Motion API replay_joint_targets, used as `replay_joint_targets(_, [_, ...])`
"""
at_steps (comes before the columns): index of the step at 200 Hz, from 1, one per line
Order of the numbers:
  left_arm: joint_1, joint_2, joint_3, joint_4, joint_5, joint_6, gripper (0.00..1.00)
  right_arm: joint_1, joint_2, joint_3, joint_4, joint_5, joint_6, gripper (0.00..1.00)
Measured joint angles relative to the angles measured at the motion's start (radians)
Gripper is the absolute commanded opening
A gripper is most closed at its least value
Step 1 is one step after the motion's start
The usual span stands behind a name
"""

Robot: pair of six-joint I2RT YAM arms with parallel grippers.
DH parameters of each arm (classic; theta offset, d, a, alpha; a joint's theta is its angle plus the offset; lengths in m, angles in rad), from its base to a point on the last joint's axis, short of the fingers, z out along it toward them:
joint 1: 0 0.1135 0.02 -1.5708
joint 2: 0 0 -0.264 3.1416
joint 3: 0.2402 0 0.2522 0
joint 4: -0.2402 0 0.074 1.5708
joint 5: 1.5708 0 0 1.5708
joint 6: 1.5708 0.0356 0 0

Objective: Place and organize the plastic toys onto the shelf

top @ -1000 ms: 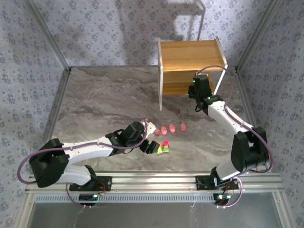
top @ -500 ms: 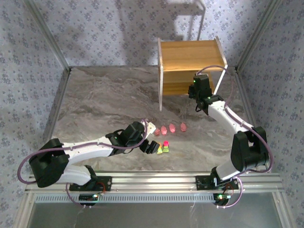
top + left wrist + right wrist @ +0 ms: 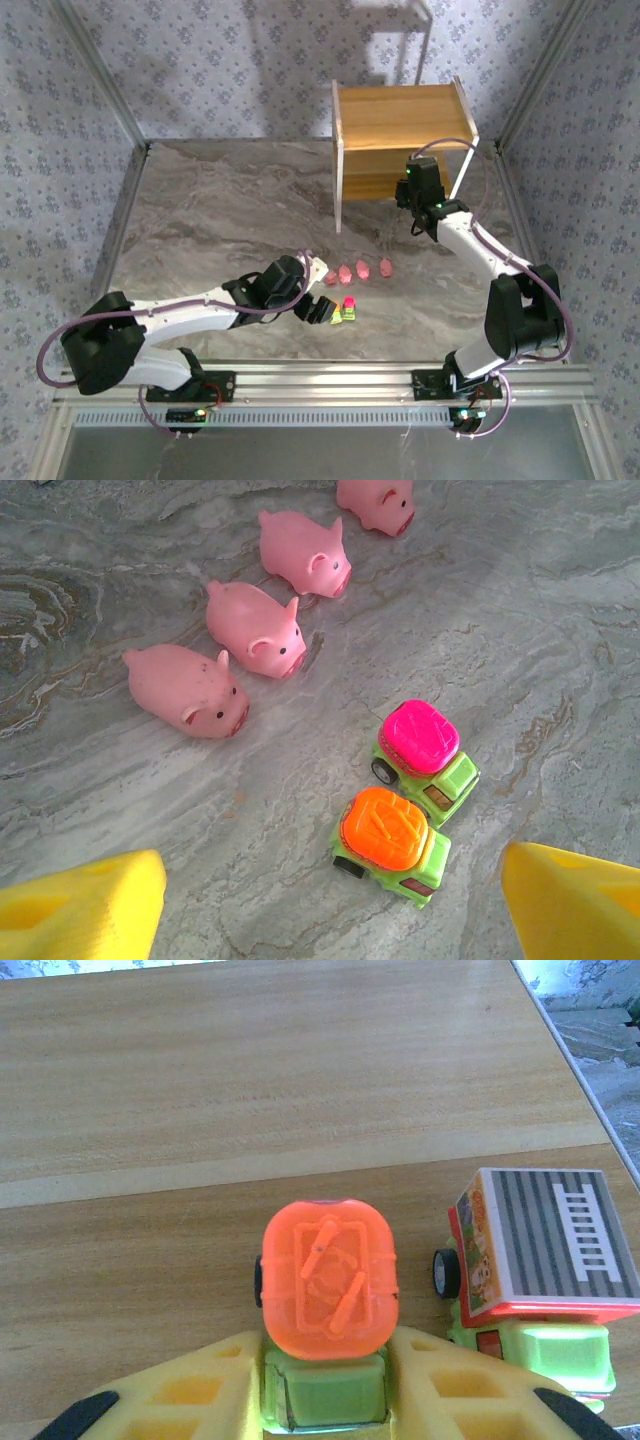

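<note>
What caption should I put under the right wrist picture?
Right gripper holding an orange truck on the shelf beside a grey truck.

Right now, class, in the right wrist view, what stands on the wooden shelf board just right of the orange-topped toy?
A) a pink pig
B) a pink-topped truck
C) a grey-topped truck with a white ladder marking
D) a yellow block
C: a grey-topped truck with a ladder marking stands on the shelf board beside the orange-topped toy, a small gap between them.
</note>
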Motion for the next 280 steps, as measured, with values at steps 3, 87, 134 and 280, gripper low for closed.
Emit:
replay_joint_targets(3, [0.000, 0.000, 0.000, 0.000, 0.000, 0.000, 0.87, 0.000, 0.000, 0.000, 0.000, 0.000, 0.000, 0.36])
replay_joint_targets(87, [0.000, 0.000, 0.001, -0.001, -0.001, 0.003, 0.87, 0.001, 0.000, 0.005, -0.001, 0.000, -0.003, 0.40])
replay_joint_targets(134, [0.000, 0.000, 0.001, 0.000, -0.003, 0.003, 0.87, 0.008, 0.000, 0.005, -0.002, 0.000, -0.003, 0.41])
replay_joint_targets(280, [0.000, 0.000, 0.002, -0.023, -0.026, 0.011, 0.87, 0.027, -0.062, 0.004, -0.028, 0.013, -0.002, 0.46])
